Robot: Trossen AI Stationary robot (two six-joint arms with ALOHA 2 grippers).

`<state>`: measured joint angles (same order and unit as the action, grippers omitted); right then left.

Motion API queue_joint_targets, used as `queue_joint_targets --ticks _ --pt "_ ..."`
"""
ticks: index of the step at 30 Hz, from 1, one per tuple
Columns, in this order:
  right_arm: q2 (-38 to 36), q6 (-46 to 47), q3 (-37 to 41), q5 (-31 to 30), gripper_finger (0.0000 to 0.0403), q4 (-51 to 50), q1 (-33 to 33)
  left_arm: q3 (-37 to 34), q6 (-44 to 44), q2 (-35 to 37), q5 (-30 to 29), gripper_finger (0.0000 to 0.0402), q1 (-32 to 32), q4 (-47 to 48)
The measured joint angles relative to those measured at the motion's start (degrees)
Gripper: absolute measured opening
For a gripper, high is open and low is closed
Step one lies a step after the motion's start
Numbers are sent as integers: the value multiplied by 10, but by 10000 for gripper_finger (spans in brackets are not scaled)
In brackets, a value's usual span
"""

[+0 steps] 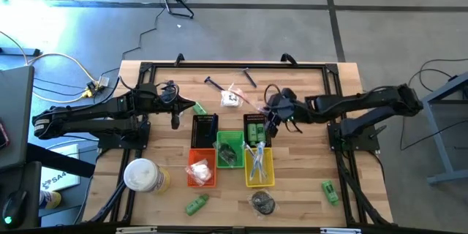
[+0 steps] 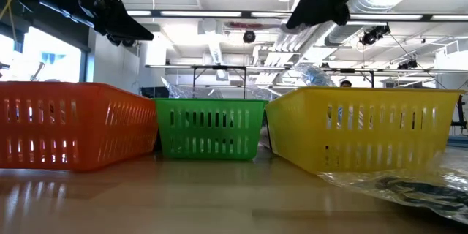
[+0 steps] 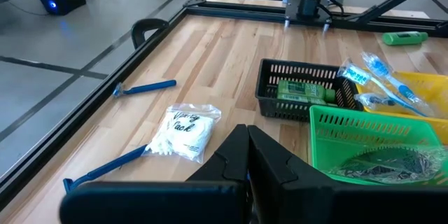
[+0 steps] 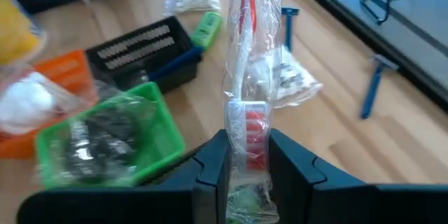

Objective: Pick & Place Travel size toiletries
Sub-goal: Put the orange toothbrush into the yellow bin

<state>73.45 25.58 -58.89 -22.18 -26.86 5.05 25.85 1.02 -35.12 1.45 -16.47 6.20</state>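
Pinching a clear-wrapped red toothbrush (image 4: 246,112), right gripper (image 1: 272,117) hangs above the black basket (image 1: 257,127); green basket (image 1: 229,148) at its 7 o'clock. Left gripper (image 1: 175,110) jaws pressed together.

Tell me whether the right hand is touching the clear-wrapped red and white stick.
Touching. The right wrist view shows the right hand with its two dark fingers pressed on either side of the clear-wrapped red and white stick, which stands up between them.

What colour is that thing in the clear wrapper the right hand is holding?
Red and white, a wrapped toothbrush in the right hand; right wrist view shows it best.
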Motion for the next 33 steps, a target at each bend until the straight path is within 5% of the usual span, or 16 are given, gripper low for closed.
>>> queue_joint_targets --ticks 17,33 --pt "36 282 0 -130 70 1 280 0 0 0 0 0 0 0" --pt "223 483 0 -224 70 126 386 0 -15 0 0 0 0 0"
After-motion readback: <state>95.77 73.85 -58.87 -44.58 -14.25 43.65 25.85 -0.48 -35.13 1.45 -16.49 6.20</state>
